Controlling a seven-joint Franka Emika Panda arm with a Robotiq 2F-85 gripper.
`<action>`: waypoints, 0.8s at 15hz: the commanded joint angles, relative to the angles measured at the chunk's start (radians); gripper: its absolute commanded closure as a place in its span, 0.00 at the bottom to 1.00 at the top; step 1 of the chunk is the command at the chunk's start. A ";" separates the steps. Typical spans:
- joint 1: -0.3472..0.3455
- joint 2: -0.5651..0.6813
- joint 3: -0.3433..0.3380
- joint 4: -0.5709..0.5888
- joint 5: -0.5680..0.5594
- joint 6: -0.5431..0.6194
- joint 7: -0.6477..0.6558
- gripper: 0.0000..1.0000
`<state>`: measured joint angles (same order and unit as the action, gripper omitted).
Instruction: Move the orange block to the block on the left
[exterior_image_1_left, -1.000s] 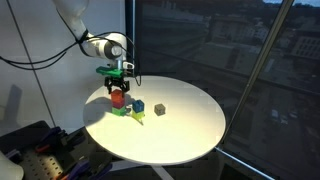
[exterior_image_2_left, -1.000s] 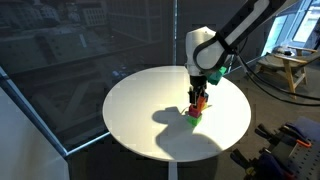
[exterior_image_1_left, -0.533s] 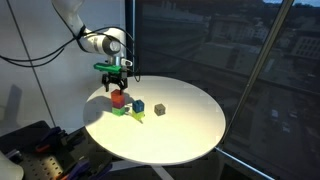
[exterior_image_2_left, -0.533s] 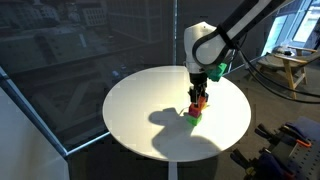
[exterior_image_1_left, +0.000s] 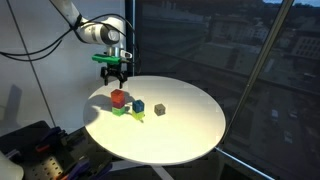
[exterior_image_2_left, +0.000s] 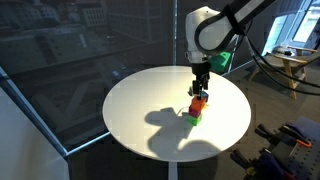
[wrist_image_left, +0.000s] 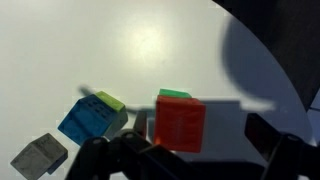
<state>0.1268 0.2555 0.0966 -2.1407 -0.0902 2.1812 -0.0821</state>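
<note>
The orange-red block (exterior_image_1_left: 118, 98) sits stacked on a darker red block, which is on a green block (exterior_image_1_left: 119, 109), on the round white table (exterior_image_1_left: 185, 135). It also shows in an exterior view (exterior_image_2_left: 198, 103), with the darker red and green blocks (exterior_image_2_left: 194, 116) under it. In the wrist view the orange block (wrist_image_left: 181, 123) covers most of the green block (wrist_image_left: 175, 94). My gripper (exterior_image_1_left: 112, 74) hangs open and empty above the stack, apart from it; it also shows in an exterior view (exterior_image_2_left: 201, 85). In the wrist view its fingers (wrist_image_left: 190, 158) spread either side of the orange block.
A blue block (exterior_image_1_left: 139, 105) on a yellow-green block (exterior_image_1_left: 138, 117) stands beside the stack, also in the wrist view (wrist_image_left: 90, 117). A grey block (exterior_image_1_left: 159, 108) lies further along the table, also in the wrist view (wrist_image_left: 40, 156). Windows stand behind the table.
My gripper has risen straight up from the orange block, which stays resting on the darker red block. The blocks have not moved.
</note>
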 joint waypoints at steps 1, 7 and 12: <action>-0.017 -0.055 0.001 -0.013 0.027 -0.052 0.001 0.00; -0.039 -0.122 -0.014 -0.047 0.066 -0.045 0.054 0.00; -0.050 -0.190 -0.024 -0.072 0.080 -0.042 0.077 0.00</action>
<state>0.0830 0.1309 0.0762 -2.1746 -0.0249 2.1400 -0.0313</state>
